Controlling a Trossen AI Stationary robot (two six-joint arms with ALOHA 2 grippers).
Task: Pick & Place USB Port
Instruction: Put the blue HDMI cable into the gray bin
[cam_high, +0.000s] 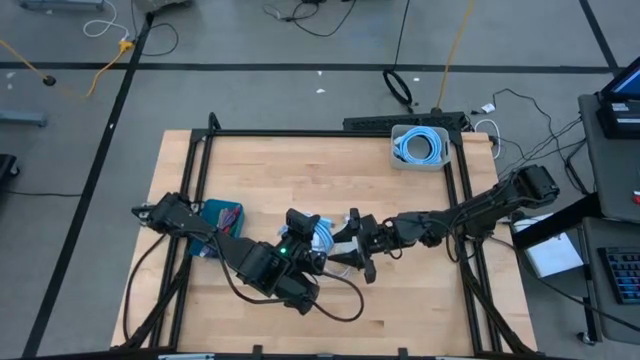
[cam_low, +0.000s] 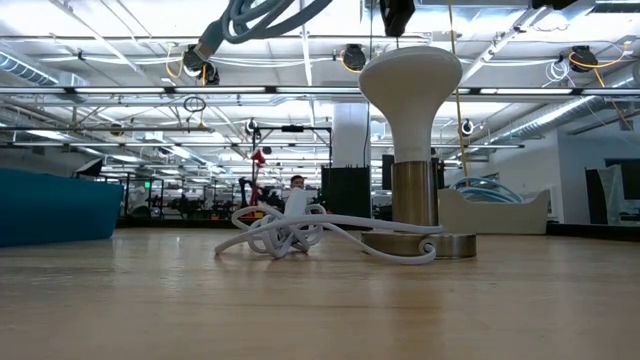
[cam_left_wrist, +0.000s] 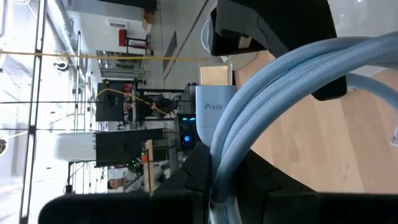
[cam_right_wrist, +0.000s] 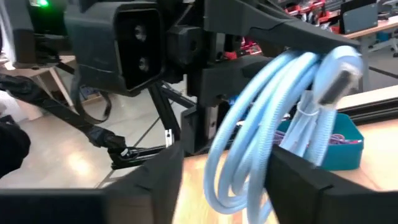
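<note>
A light-blue braided USB cable (cam_right_wrist: 261, 124) is wound into a coil, with a silver plug (cam_right_wrist: 336, 84) near its top. Both arms meet over the table's middle. My left gripper (cam_high: 315, 240) (cam_left_wrist: 217, 202) is shut on the coil. My right gripper (cam_high: 352, 245) (cam_right_wrist: 224, 183) is open, with one finger on each side of the coil's lower loops. A loose white cable (cam_low: 285, 232) lies tangled on the table below them. My left gripper pinches several strands of the coil (cam_left_wrist: 219, 177) together between its two fingers. In the right wrist view it comes at the coil's upper part (cam_right_wrist: 280, 59) from above, and the loops hang below it. My right gripper: I cannot tell whether its fingers touch the loops.
A teal bin (cam_high: 222, 215) holding purple things sits toward the table's left. A pale bin (cam_high: 420, 145) holding blue cables stands at the far right edge. A white-domed stand on a brass base (cam_low: 410, 150) rises beside the white cable. Black frame rails (cam_high: 300, 133) border the table.
</note>
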